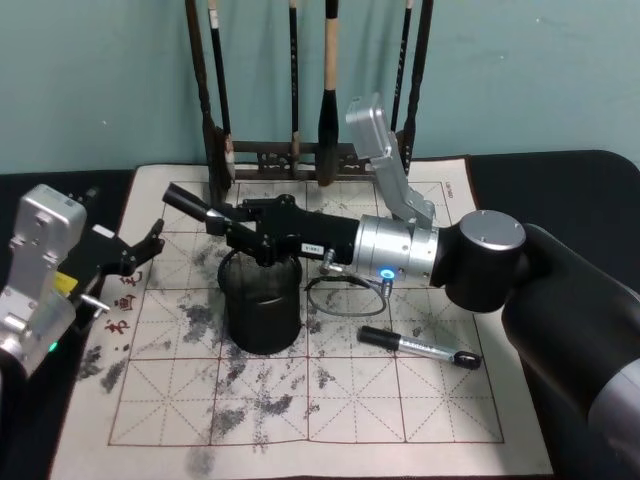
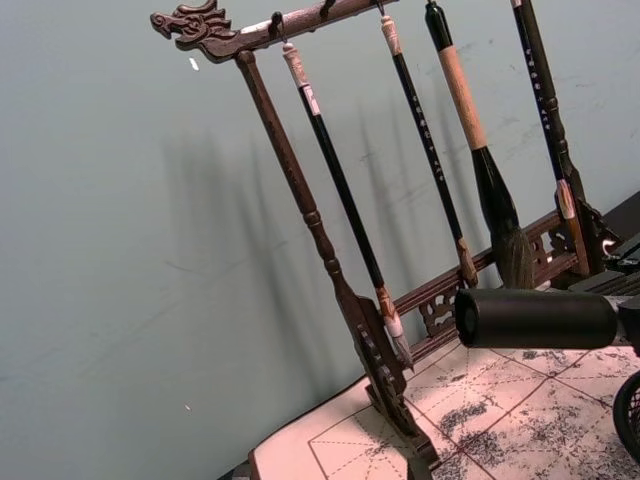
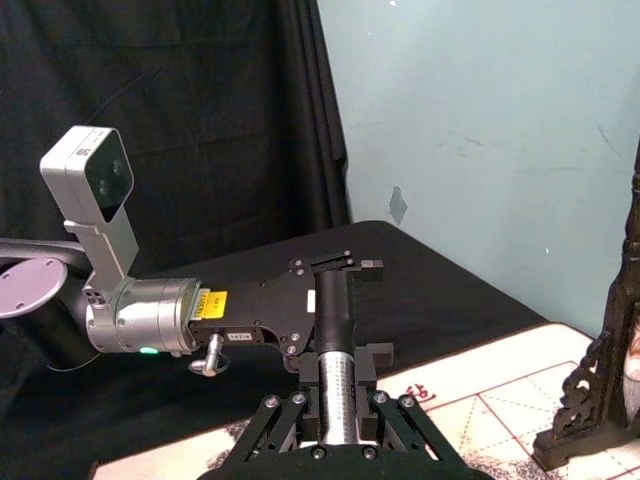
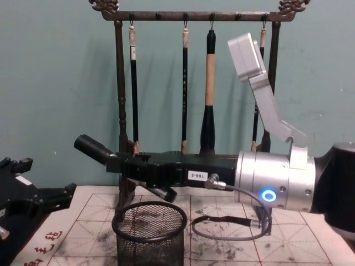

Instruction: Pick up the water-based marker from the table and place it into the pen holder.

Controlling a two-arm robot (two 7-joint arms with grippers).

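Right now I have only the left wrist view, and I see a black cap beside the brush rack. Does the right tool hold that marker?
Observer: Yes, the right tool is shut on the water-based marker, gripping its silver barrel.
Operator: Is it over the pen holder?
Observer: Yes, the tool is above the pen holder, with the marker nearly level, not upright.
Operator: And my left tool?
Observer: The left tool is open, at the left edge of the mat.

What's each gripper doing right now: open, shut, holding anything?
Left gripper: open, holding nothing.
Right gripper: closed on a marker, above the pen holder.
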